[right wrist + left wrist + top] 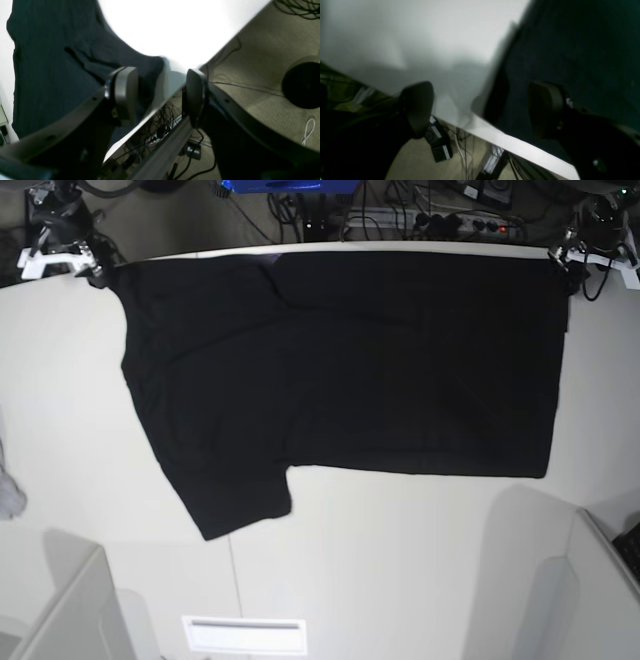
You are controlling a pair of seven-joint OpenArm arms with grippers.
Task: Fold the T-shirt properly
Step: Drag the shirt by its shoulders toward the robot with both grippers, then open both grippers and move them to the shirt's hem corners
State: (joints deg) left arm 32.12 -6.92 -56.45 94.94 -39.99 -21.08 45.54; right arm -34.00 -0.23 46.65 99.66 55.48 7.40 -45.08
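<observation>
Reaching table's (pixel 400 560) far edge — T-shirt (pixel 350 370) seemingly.

A white table (pixel 400 560) carries the spread black T-shirt (pixel 350 370).

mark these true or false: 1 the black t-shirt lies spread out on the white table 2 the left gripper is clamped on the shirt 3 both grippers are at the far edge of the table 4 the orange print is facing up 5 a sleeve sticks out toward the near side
1. True. The T-shirt lies flat on the table.
2. False. The left gripper has its jaws apart, with nothing between them.
3. True. In the base view the left gripper sits at the far right corner and the right gripper at the far left corner.
4. False. Only plain black cloth shows; no print is visible.
5. True. One sleeve points toward the near edge.
</observation>
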